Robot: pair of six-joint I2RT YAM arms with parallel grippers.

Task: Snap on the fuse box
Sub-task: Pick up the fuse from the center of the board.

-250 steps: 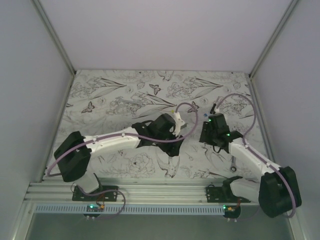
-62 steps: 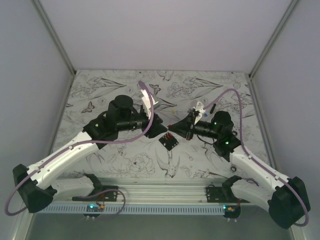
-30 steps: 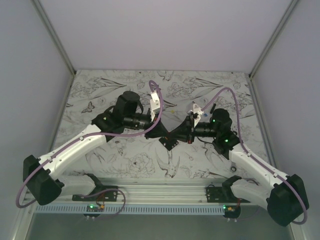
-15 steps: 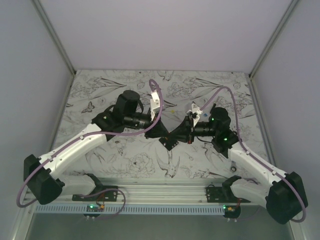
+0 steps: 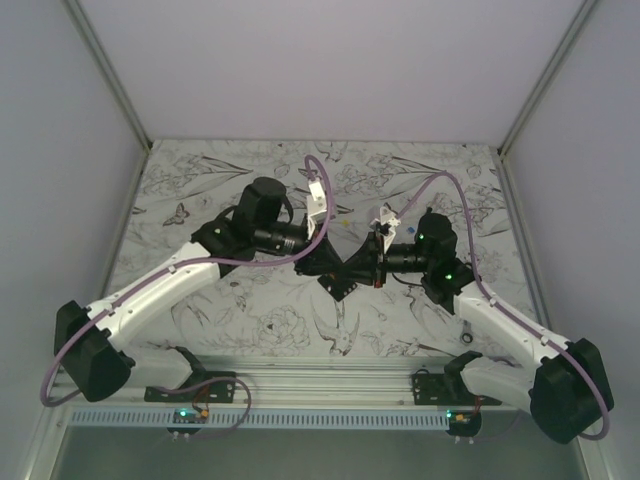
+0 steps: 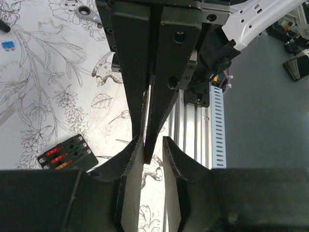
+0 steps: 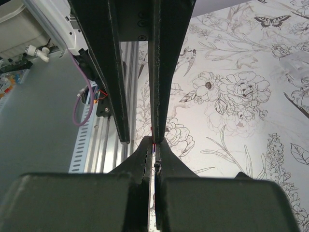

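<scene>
The fuse box (image 5: 338,288) is a small black square lying on the flowered table. Its red and orange fuses (image 6: 67,154) face up. High above it both grippers meet tip to tip. My left gripper (image 6: 150,141) stands open with a narrow gap. The shut tip of my right gripper (image 6: 147,153) reaches into that gap and touches one left finger. In the right wrist view my right gripper (image 7: 155,141) is shut on a thin red fuse (image 7: 154,138). The left fingers (image 7: 163,72) come down from above to its tip.
A loose blue fuse (image 6: 7,45) and a metal wrench (image 6: 87,9) lie on the table. A wrench (image 5: 467,337) rests beside the right arm. A pale clear piece (image 7: 293,65) lies further off. The aluminium rail (image 5: 320,385) runs along the near edge.
Two seconds ago the grippers hung apart above the fuse box; they have closed in and now meet. In the last second my left jaws have closed partway.
</scene>
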